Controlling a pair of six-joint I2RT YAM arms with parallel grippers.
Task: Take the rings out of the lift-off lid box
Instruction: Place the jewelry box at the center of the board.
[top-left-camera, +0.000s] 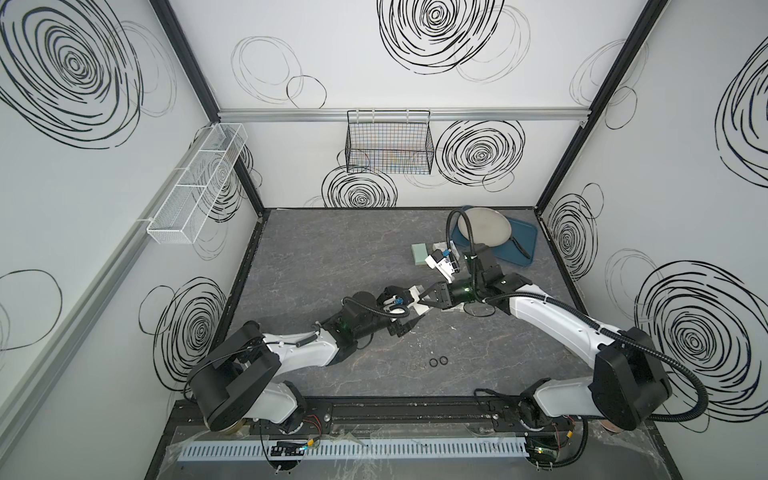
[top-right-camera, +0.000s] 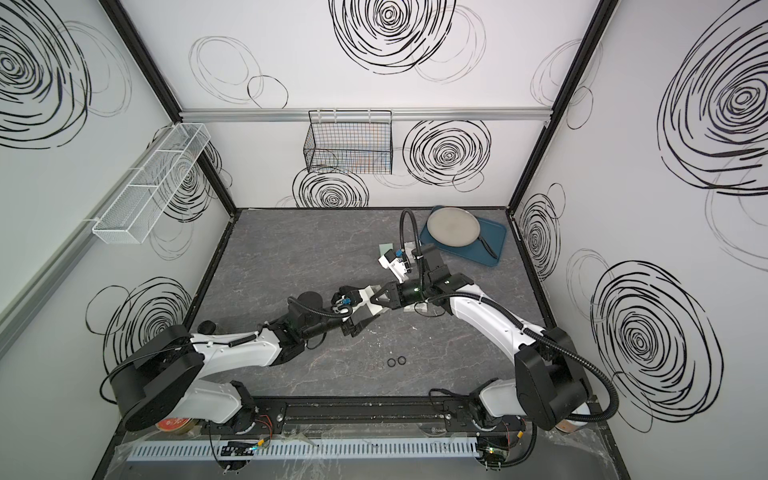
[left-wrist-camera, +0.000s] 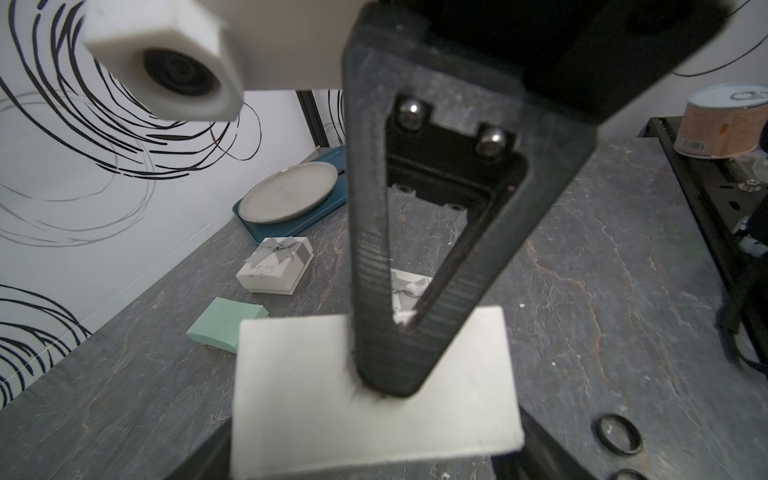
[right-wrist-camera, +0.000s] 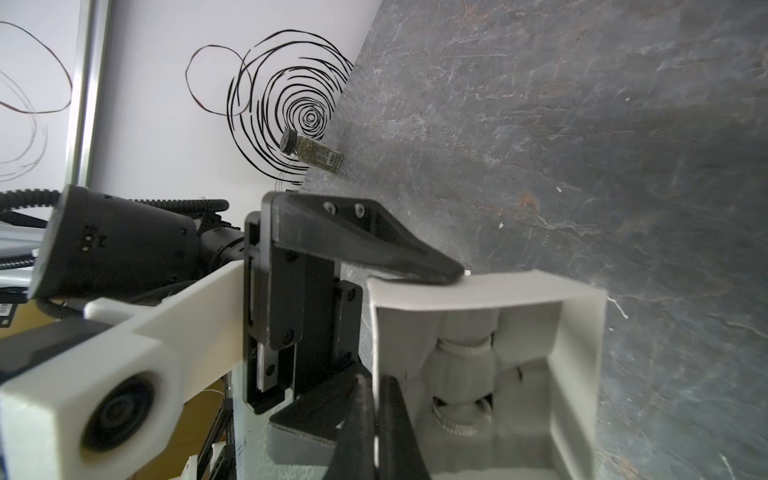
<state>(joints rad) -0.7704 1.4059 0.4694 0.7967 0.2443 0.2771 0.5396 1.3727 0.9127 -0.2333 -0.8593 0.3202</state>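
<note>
The open white lift-off lid box (right-wrist-camera: 582, 357) hangs above the table between both grippers, also seen in a top view (top-left-camera: 426, 309). Two pale beaded rings (right-wrist-camera: 463, 347) sit in its white padding. My right gripper (right-wrist-camera: 376, 386) is shut on one box wall. My left gripper (top-left-camera: 409, 313) stands open astride the box, one finger (right-wrist-camera: 415, 257) touching an outer wall. Two black rings (top-left-camera: 438, 361) and pale ones (top-left-camera: 417, 365) lie on the table near the front, the black pair also in the other top view (top-right-camera: 396, 361). Two black rings show in the left wrist view.
A white gift box with a grey bow (left-wrist-camera: 276, 264) and a teal box (left-wrist-camera: 226, 328) lie behind. A grey frying pan rests on a blue tray (top-left-camera: 521, 245) at the back right. A bowed lid (left-wrist-camera: 409, 286) lies under the right arm. A spice jar (right-wrist-camera: 313, 153) stands by the wall.
</note>
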